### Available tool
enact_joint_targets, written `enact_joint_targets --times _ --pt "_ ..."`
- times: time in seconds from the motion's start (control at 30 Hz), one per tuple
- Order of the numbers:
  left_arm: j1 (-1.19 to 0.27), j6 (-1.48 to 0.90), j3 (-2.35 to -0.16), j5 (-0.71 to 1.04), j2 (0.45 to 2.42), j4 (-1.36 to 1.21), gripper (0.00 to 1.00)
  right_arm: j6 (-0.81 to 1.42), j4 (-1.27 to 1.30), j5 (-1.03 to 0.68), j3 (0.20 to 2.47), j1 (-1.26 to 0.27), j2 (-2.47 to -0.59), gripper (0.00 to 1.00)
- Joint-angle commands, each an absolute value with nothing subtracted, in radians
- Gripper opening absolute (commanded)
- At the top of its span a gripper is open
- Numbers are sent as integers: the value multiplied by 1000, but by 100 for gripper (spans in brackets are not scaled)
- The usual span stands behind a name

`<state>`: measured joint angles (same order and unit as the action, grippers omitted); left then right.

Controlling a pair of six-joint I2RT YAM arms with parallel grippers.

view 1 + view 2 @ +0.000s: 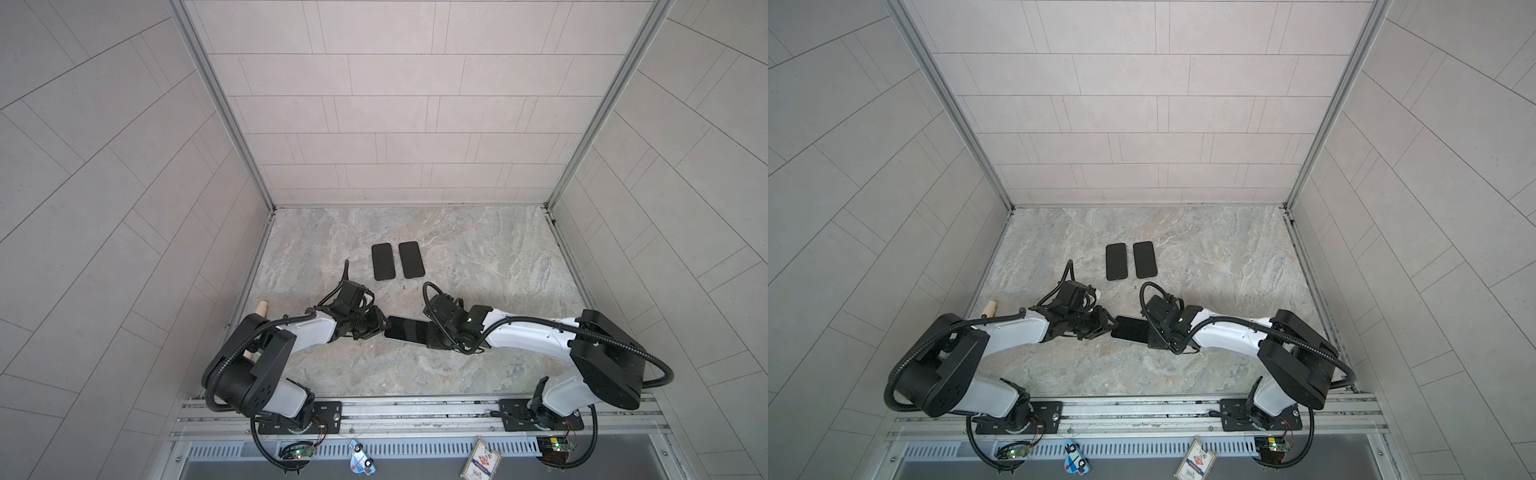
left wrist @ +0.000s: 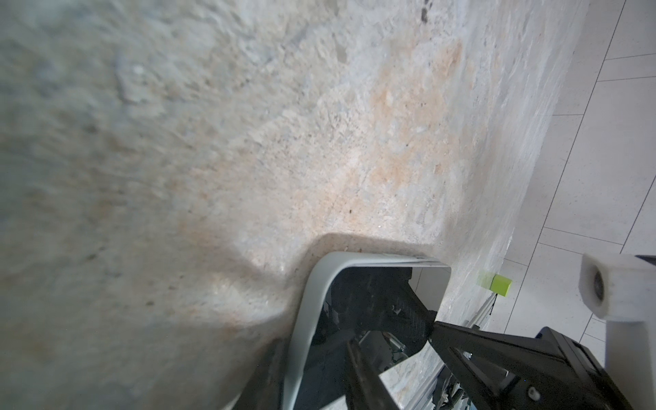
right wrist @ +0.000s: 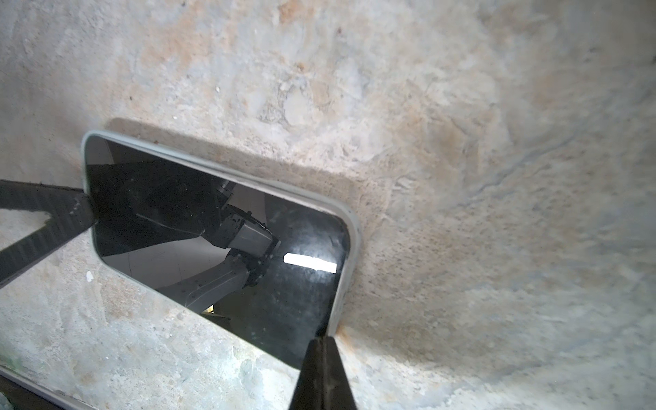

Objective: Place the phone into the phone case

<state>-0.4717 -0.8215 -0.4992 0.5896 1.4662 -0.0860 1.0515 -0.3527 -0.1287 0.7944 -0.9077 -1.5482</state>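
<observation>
Marble-patterned table inside a tiled booth, with both arms reaching in low toward the middle front. The phone lies between them, screen up, its long axis running from one arm toward the other and the dark glass mirroring the rig. In both wrist views a pale grey phone case wraps its rim. I judge the phone is in the case and the step in hand is seating a last edge or corner. Right gripper: jaws pressed together into a single point, touching the rim at a corner of the end nearer its arm. Left gripper: at the opposite short end, one fingertip against the rim. Cannot tell whether it pinches that end or only braces it. The next move calls for a short, firm push down at that corner with the far end held steady, then a check that the rim sits flush all round. Slipping off the glossy glass is the risk. Black slabs, two side by side, lie farther back; phones or cases, cannot tell. No writing is legible on phone or case. A card tag with a red diamond mark hangs at the front rail, its print too small to read.
</observation>
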Motion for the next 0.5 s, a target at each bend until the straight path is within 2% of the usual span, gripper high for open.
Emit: enact_joint_targets --times 0.0,0.47 --pt "-489 -830 -509 634 1488 -121 35 1058 -213 -230 756 -952 -1677 3" --pt "-489 -830 -509 636 1490 -122 35 1058 -209 -229 758 -960 -1694 4"
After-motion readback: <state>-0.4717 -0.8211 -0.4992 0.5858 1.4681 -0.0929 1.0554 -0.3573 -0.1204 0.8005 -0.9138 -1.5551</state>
